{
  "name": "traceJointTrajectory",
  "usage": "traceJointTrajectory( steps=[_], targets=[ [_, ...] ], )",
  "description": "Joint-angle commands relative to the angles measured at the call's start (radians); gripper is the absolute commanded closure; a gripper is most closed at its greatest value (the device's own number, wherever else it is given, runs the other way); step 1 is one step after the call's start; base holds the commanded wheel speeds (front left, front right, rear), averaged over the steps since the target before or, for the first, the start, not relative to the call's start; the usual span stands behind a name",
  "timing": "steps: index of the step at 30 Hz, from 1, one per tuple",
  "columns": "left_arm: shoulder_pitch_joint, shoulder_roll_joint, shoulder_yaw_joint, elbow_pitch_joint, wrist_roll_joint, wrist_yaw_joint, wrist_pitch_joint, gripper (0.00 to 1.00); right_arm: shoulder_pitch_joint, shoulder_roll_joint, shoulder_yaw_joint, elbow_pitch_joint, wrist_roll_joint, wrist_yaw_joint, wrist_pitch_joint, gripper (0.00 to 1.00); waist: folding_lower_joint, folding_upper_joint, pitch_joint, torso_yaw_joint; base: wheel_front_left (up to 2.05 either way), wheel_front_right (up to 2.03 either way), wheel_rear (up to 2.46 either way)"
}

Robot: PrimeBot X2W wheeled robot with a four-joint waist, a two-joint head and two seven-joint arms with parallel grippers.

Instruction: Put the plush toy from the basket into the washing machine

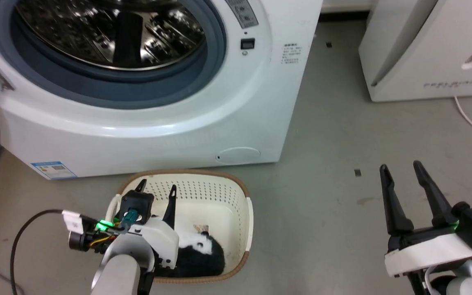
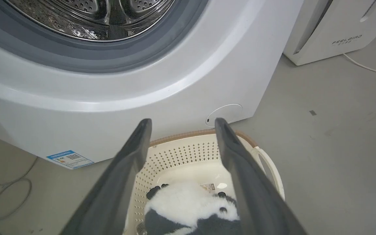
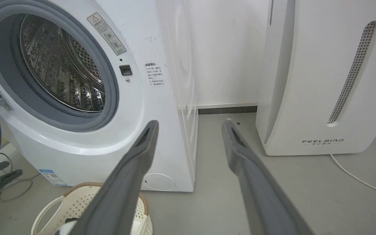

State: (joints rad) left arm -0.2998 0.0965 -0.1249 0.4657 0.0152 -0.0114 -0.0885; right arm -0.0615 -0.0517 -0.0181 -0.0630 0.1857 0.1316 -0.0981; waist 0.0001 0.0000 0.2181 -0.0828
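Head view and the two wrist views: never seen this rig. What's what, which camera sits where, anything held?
It is a wheeled robot with two arms; each ends in two long dark fingers. The head view looks down from its head; each wrist view looks along one arm's own fingers. The left gripper is open over the basket, where the plush toy lies. The right gripper is open above the floor. Nothing is held. Behind the basket stands the washing machine, door open, and to its right a white appliance.
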Motion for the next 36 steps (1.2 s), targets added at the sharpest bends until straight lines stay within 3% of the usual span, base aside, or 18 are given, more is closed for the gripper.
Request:
traceJointTrajectory(
  steps=[1, 15, 23, 31, 36],
  targets=[
    [-0.027, 0.008, -0.008, 0.023, 0.007, -0.003, 0.0, 0.0, -0.022, 0.001, 0.002, -0.009, 0.011, 0.0, -0.008, 0.0, -0.0001, 0.0, 0.022, -0.012, 0.0, 0.0, 0.0],
    [-0.173, 0.082, -0.145, 0.197, 0.094, -0.045, 0.125, 0.0, -0.084, 0.001, 0.009, -0.043, 0.07, 0.0, -0.037, 0.0, -0.0001, 0.0, 0.187, -0.062, 0.0, 0.0, 0.0],
    [-0.257, 0.122, -0.242, 0.282, 0.142, -0.061, 0.249, 0.0, -0.116, 0.001, 0.012, -0.062, 0.105, -0.001, -0.054, 0.0, -0.0001, 0.0, 0.284, -0.083, 0.0, 0.0, 0.0],
    [-0.323, 0.173, -0.342, 0.364, 0.113, -0.071, 0.379, 0.0, -0.148, 0.001, 0.018, -0.083, 0.138, -0.001, -0.07, 0.0, -0.0001, 0.0, 0.382, -0.108, 0.0, 0.0, 0.0],
    [-0.391, 0.21, -0.415, 0.416, 0.081, -0.076, 0.395, 0.0, -0.164, 0.001, 0.016, -0.094, 0.156, -0.001, -0.081, 0.0, -0.0001, 0.0, 0.442, -0.119, 0.0, 0.0, 0.0]
  ],
)
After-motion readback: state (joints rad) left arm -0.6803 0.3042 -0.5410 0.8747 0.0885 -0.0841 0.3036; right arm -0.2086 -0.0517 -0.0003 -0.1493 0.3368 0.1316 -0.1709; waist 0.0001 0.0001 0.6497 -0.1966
